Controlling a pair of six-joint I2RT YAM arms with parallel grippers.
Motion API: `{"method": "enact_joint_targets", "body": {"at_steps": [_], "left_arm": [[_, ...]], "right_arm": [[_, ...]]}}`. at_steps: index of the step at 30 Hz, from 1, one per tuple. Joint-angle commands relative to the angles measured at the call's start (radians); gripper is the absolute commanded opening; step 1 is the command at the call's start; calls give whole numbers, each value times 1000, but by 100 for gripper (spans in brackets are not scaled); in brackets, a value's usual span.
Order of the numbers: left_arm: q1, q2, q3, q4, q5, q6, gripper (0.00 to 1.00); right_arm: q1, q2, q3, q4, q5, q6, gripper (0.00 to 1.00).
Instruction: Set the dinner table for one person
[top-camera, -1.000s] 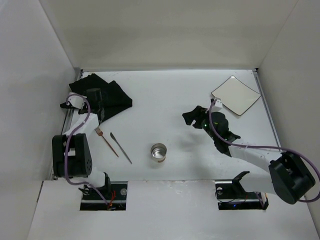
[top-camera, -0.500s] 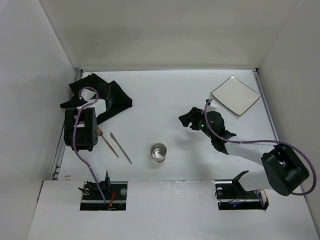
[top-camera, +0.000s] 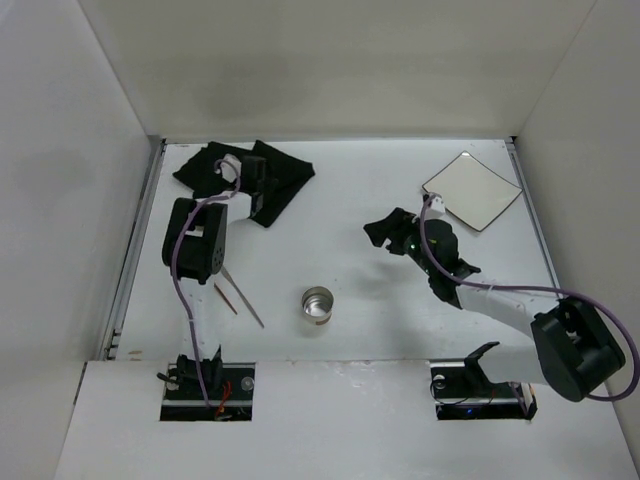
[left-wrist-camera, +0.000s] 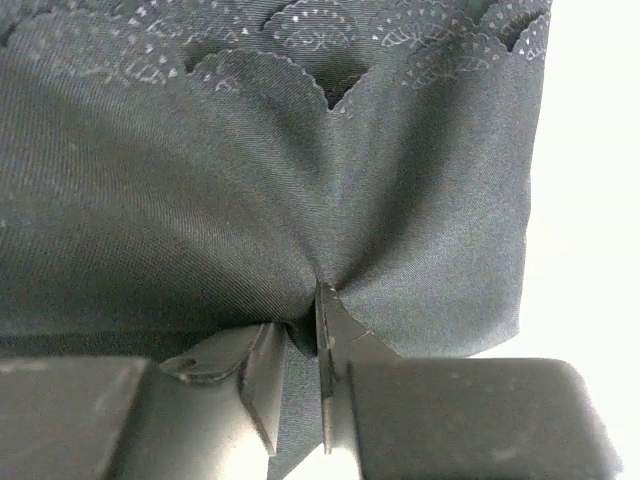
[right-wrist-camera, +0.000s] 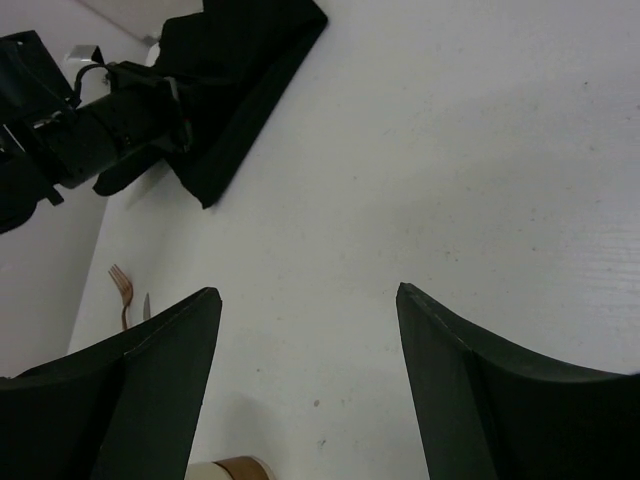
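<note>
A black cloth mat lies bunched at the back left of the white dinner table. My left gripper is shut on a fold of the mat, and its fingertips pinch the fabric. A square white plate sits at the back right. A metal cup stands near the front middle. A knife and a copper fork lie left of the cup, partly under the left arm. My right gripper hovers open over bare table, holding nothing.
The right wrist view shows the mat, the left arm, the fork and the cup's rim. White walls close in the table on three sides, with metal rails along the edges.
My left gripper closed on the mat while shifting it a little to the right along the back of the table, the arm swinging with it. The right gripper stayed open, almost in place.
</note>
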Motion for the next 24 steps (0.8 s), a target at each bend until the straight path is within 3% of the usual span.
{"method": "enact_joint_targets", "body": {"at_steps": [1, 6, 12, 14, 19, 24], "left_arm": [[-90, 31, 5, -10, 139, 81, 10], [-169, -25, -63, 32, 168, 197, 7], [-134, -224, -264, -31, 190, 390, 8], [-136, -284, -317, -49, 150, 429, 13], [-195, -433, -441, 59, 75, 424, 47], [-219, -594, -568, 147, 63, 372, 50]], "right_arm": [[-18, -25, 10, 41, 29, 1, 77], [-38, 25, 26, 41, 32, 6, 78], [-35, 84, 91, -5, 37, 3, 89], [-37, 114, 135, -38, 36, 3, 91], [-35, 289, 354, -157, 36, -8, 91], [-32, 508, 587, -215, 20, 3, 91]]}}
